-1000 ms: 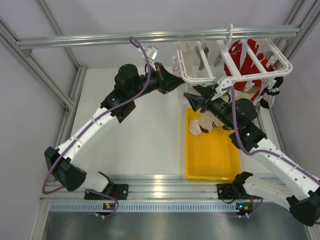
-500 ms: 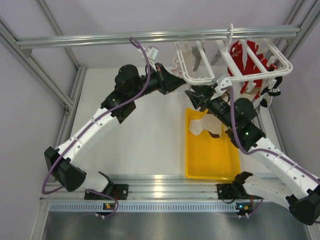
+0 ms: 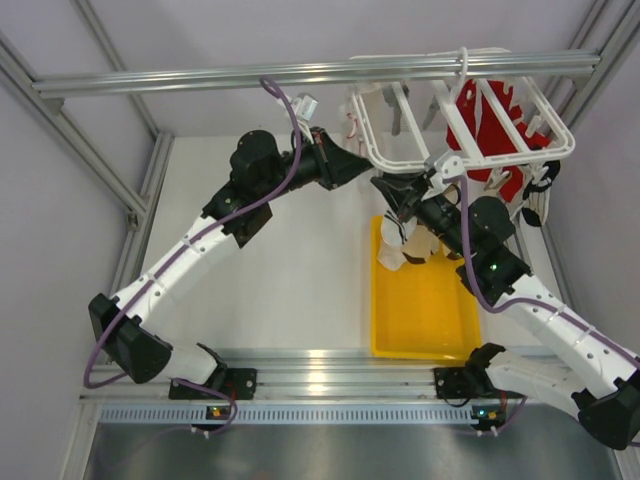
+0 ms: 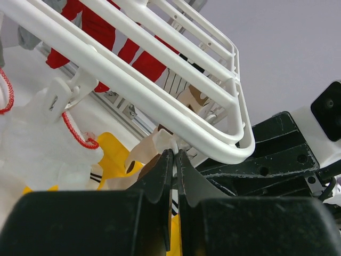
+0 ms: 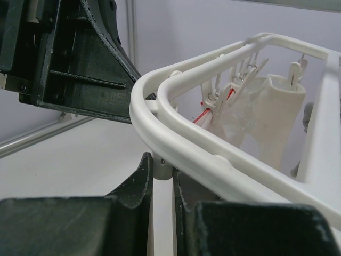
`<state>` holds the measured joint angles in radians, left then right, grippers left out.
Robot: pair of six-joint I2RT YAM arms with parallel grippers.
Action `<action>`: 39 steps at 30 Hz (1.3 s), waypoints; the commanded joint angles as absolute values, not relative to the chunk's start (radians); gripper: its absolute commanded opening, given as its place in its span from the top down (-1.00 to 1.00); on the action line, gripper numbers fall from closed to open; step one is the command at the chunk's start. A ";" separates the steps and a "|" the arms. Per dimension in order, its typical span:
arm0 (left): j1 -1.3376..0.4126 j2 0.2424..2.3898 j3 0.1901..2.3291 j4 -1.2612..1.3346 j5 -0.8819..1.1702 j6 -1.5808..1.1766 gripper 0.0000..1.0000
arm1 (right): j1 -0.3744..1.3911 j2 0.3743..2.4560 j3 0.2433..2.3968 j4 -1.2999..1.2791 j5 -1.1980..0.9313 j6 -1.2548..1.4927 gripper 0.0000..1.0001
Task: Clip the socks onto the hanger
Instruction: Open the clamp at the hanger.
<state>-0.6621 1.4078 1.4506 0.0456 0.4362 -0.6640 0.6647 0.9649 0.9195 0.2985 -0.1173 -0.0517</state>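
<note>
The white hanger (image 3: 462,118) hangs from the top rail, with a red garment (image 3: 490,125) and pale items clipped on it. My left gripper (image 3: 370,172) is at the frame's near-left corner. In the left wrist view it (image 4: 175,153) is shut on a thin white clip (image 4: 168,140) under the hanger rail (image 4: 160,101). My right gripper (image 3: 393,198) is just below that corner, shut. In the right wrist view its tips (image 5: 162,166) pinch a pale piece against the hanger's corner (image 5: 160,120). A cream and brown sock shows in the left wrist view (image 4: 139,160).
A yellow tray (image 3: 425,310) lies on the table under the right arm. An aluminium rail (image 3: 250,75) crosses above, with posts at both sides. Other clipped pale items (image 5: 266,117) and a red cord hang inside the frame.
My right gripper has closed at the hanger's corner, and the sock now hangs bunched. The hanger has swung slightly. The left gripper has stayed at the corner.
</note>
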 commanded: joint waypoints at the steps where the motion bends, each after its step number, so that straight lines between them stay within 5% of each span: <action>1: -0.678 1.371 1.436 0.058 0.483 -0.669 0.88 | 0.672 0.965 0.976 0.390 -0.120 -0.080 1.00; 4: -0.678 1.355 1.431 0.061 0.477 -0.649 0.36 | 0.670 0.956 0.960 0.391 -0.118 -0.097 1.00; 11: -0.676 1.304 1.385 0.044 0.454 -0.552 -0.10 | 0.670 0.937 0.922 0.400 -0.121 -0.138 1.00; 28: -0.690 1.359 1.419 0.155 0.494 -0.405 -0.42 | 0.680 0.919 0.887 0.405 -0.137 -0.209 1.00; 39: -0.736 1.373 1.442 0.181 0.379 -0.353 -0.36 | 0.715 0.922 0.873 0.407 -0.086 -0.247 1.00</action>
